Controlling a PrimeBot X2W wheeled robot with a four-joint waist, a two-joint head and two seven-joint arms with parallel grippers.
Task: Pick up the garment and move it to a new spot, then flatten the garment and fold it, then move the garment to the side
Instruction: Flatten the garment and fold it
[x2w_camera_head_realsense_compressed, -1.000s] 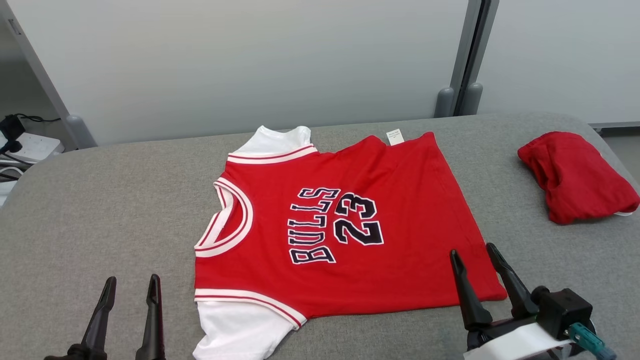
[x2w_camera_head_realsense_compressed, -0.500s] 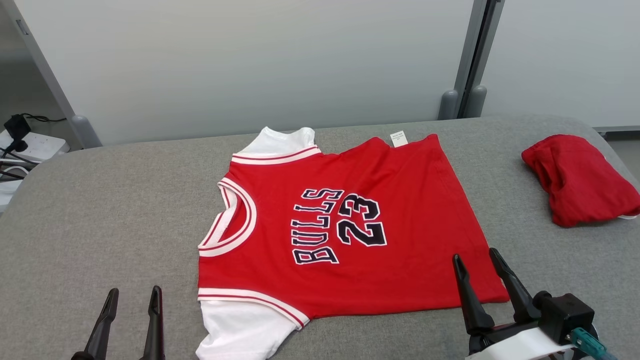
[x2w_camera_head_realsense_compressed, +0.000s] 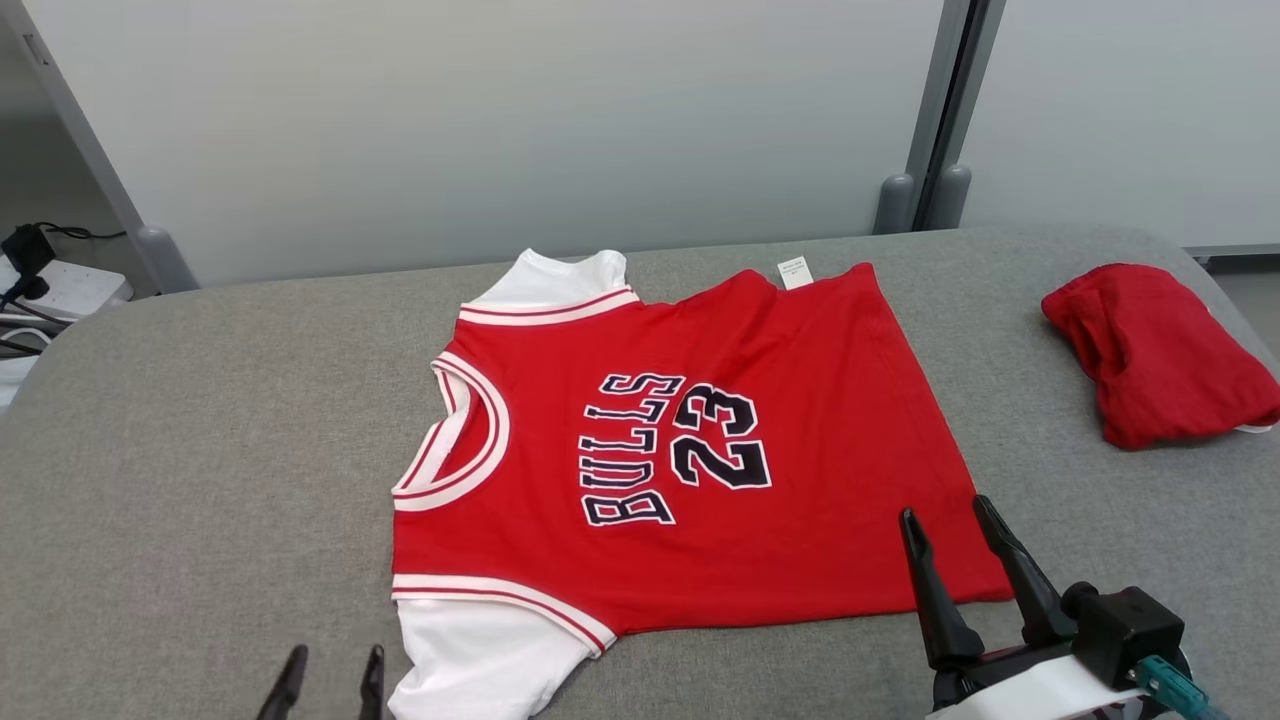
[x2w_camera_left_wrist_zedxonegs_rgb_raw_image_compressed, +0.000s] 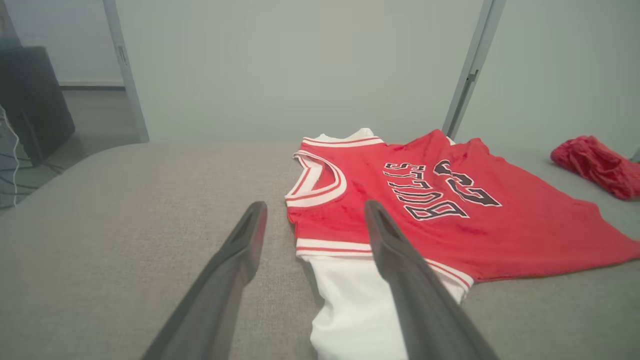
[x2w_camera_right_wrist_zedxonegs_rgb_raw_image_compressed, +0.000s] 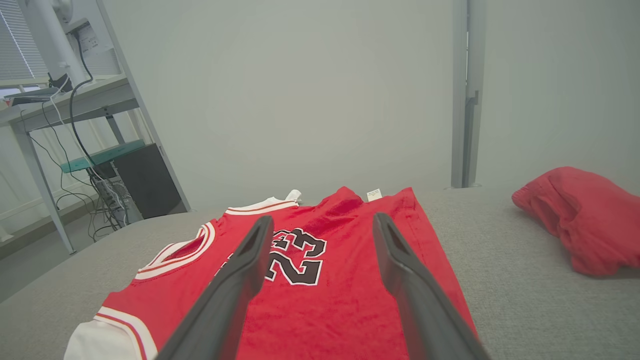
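Middle of the surface (x2w_camera_head_realsense_compressed: 200, 400): one red garment (x2w_camera_head_realsense_compressed: 690, 450) spread flat, one red bundle (x2w_camera_head_realsense_compressed: 1160, 355) over by the right edge. Near the front edge, left jaws and right jaws point forward, both wide, empty.

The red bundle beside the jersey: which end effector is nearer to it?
Right. The right end effector is at the jersey hem corner, toward the red bundle; the left end effector is by the white sleeve, across the jersey.

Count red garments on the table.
2. The Bulls 23 jersey lies spread flat in the middle of the grey table; a bundled red garment sits apart near its right edge. Folds could hide another.
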